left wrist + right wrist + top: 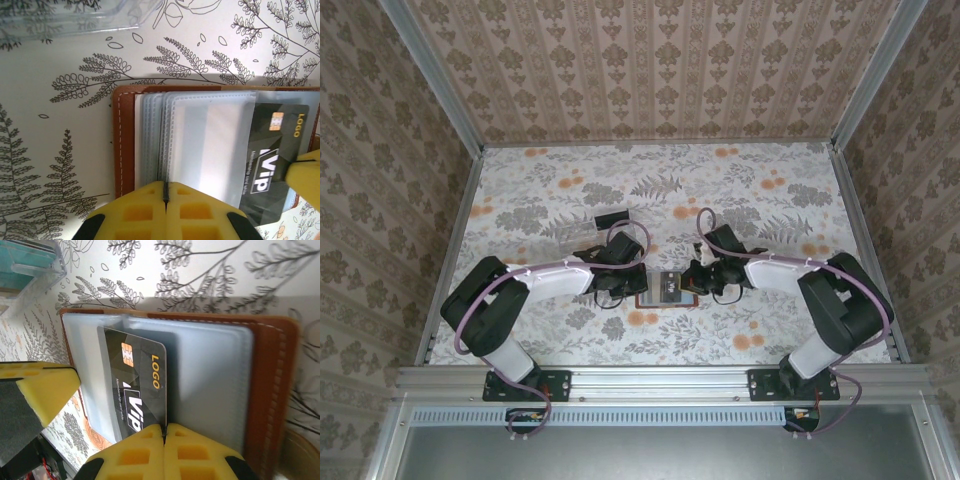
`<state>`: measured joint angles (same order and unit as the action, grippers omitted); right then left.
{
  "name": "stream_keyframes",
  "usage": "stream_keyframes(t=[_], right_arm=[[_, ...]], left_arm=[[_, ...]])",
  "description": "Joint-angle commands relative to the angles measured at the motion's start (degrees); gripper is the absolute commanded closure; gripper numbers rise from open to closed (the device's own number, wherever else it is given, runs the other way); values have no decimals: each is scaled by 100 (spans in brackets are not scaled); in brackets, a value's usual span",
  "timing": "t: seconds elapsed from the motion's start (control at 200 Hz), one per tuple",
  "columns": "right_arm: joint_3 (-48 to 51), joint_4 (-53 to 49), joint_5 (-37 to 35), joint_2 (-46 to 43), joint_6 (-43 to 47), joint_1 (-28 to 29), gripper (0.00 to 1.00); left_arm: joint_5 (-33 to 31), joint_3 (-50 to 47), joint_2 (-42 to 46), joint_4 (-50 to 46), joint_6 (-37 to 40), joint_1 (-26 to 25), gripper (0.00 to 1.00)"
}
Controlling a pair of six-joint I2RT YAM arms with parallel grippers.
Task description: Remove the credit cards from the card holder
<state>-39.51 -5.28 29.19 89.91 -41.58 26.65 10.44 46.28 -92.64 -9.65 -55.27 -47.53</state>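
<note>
Leather-brown and lying open, the card holder [669, 287] sits on the counter [550, 190] midway between its left and right edges, nearer the near edge than the far one, with a pincer at either side. The left pincer [165, 189] is clenched, its yellow pads meeting on the edge of the clear sleeves. The right pincer [164, 430] is clenched too, apparently nipping the long edge of the black card [137, 385].

The likeliest trouble, as I judge it, is that the right pads have caught sleeve film together with the card, so a pull would drag the leaf or the whole holder instead of freeing the card. The grip is on a thin edge, so the card could also slip from the pads, or twist and jam in its pocket. If the left hold has only one flimsy sleeve, the holder may lift or slide toward the right arm. The pincers stand close together, and a crooked pull could knock them.

The holder has a brown cover with pale stitching along its border and a stack of frosted plastic pockets inside. The card is black with a gold chip, gold "LOGO" and white "VIP" lettering. I cannot tell how far out of its pocket it is. Pockets underneath are hidden.
</note>
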Motion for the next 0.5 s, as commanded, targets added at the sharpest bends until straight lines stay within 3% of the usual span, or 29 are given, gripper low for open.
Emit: stream_keyframes(t=[0.0, 0.21, 0.495], right_arm=[[139, -474, -89, -333, 209, -126, 100], [138, -656, -16, -942, 326, -187, 100], [-163, -952, 20, -1531, 444, -218, 100]], left_arm=[[-187, -61, -242, -703, 90, 15, 100], [-114, 90, 57, -636, 215, 15, 100], [-21, 270, 941, -414, 235, 141, 49]])
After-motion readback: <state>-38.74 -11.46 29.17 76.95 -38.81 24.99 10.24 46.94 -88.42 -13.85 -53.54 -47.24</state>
